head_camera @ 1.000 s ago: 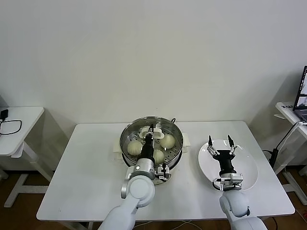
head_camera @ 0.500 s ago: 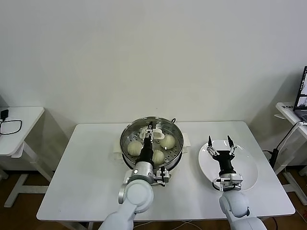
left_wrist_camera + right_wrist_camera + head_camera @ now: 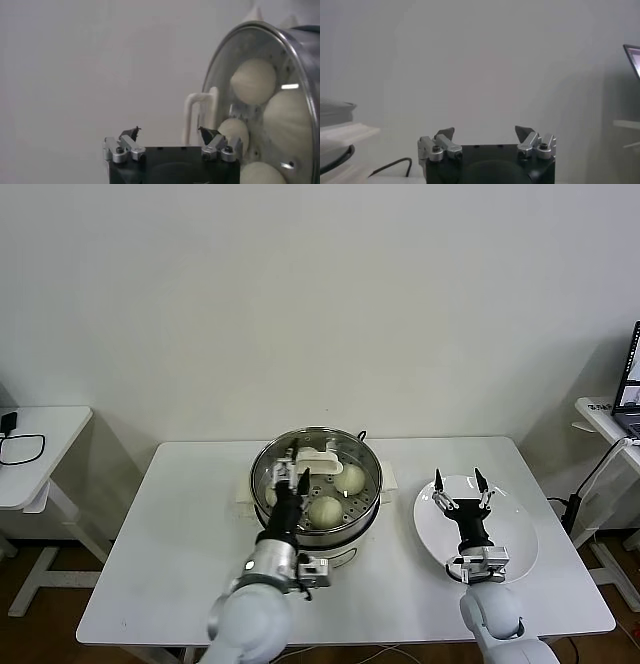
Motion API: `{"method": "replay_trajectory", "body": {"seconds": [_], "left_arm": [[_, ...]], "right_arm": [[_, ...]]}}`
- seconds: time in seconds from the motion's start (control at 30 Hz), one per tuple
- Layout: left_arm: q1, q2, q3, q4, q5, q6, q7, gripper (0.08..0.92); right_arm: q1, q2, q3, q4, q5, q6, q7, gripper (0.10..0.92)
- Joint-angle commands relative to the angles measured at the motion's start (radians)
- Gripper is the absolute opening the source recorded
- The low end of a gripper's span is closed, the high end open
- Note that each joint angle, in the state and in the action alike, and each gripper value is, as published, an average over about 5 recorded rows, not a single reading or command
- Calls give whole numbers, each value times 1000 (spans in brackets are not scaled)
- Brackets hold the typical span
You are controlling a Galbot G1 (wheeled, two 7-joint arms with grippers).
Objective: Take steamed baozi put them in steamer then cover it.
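The left gripper (image 3: pixel 296 461) hovers spread and empty over the steamer (image 3: pixel 316 480) at nine o'clock, buns (image 3: pixel 325 510) inside. The right gripper (image 3: pixel 460 487) waits spread above the plate (image 3: pixel 515 539).

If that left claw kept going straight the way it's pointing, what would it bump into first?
The left gripper, fingers open, points over the steamer toward its far rim. Probably it would meet the white handle there first, or pass beside it; depth is unclear.

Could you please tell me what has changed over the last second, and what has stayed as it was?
The left claw has opened, let go of the white handle and drawn back toward the robot's left side of the steamer. The baozi still lie in the steamer, which has no lid on. The right claw stays open above the white plate, as before.
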Motion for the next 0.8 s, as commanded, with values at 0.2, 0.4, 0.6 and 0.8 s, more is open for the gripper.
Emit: {"method": "replay_trajectory", "body": {"seconds": [0.2, 0.4, 0.6, 0.8], "left_arm": [[191, 32, -491, 6, -1209, -362, -366, 823], [202, 41, -539, 103, -1332, -490, -289, 823], [208, 28, -527, 130, -1355, -521, -258, 823], [219, 26, -521, 143, -1353, -524, -251, 823]], "right_arm": [[-57, -25, 11, 76, 154, -93, -33, 823], [-74, -24, 23, 83, 198, -60, -63, 823], [-98, -25, 38, 93, 204, -64, -65, 823], [-122, -32, 52, 101, 208, -64, -69, 823]]}}
